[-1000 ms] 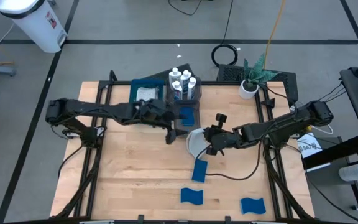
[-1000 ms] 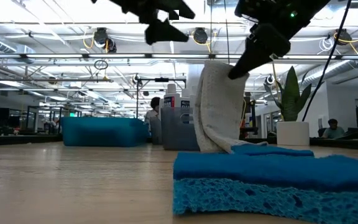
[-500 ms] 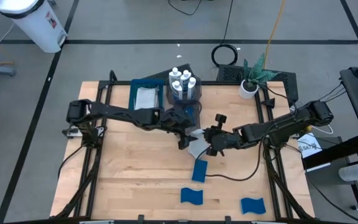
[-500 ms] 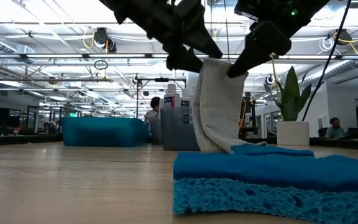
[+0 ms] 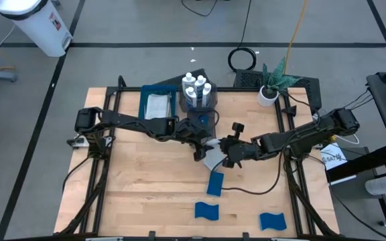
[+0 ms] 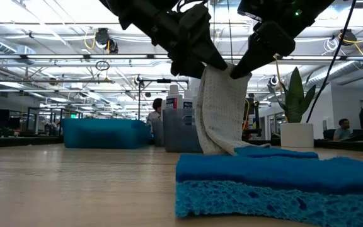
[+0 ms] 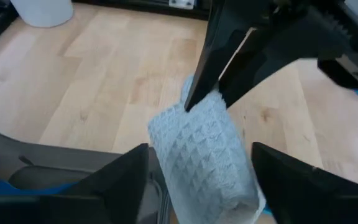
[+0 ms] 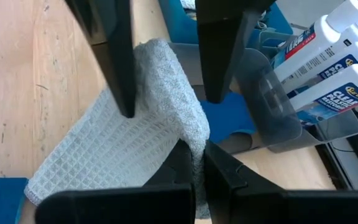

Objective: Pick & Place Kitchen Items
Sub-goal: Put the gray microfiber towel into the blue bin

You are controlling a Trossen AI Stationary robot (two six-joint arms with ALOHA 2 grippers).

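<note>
A light grey waffle-weave cloth (image 5: 212,159) hangs at mid-table from my right gripper (image 5: 225,155), which is shut on it. The cloth's lower end (image 6: 222,150) lies on the table. My left gripper (image 5: 204,145) reaches in from the table's left. It is open, with one finger on either side of the cloth's upper part (image 7: 204,149), just below my right gripper's fingertips. A blue sponge (image 5: 214,182) lies right in front of the cloth, and two more (image 5: 206,211) (image 5: 271,219) lie near the front edge. My right gripper pinches the cloth's top fold (image 8: 194,140) between its two fingers, slanting down from the table's right. The cloth hangs below them, folded over in several layers and slack, with its lower end on the table. My left gripper: I cannot tell whether its fingers (image 7: 278,174) touch the cloth's sides.
At the back stand a blue tray (image 5: 146,100) holding a folded cloth, a grey bin (image 5: 210,100) of white bottles (image 5: 196,87) and a second grey bin (image 5: 203,122) with a sponge. A potted plant (image 5: 270,84) stands at the back right. The near left of the table is bare wood.
My left gripper has come down and toward the table's right, from beside the bins to the cloth's top, where its fingers now stand on both sides of the cloth. My right gripper and the cloth have kept still.
</note>
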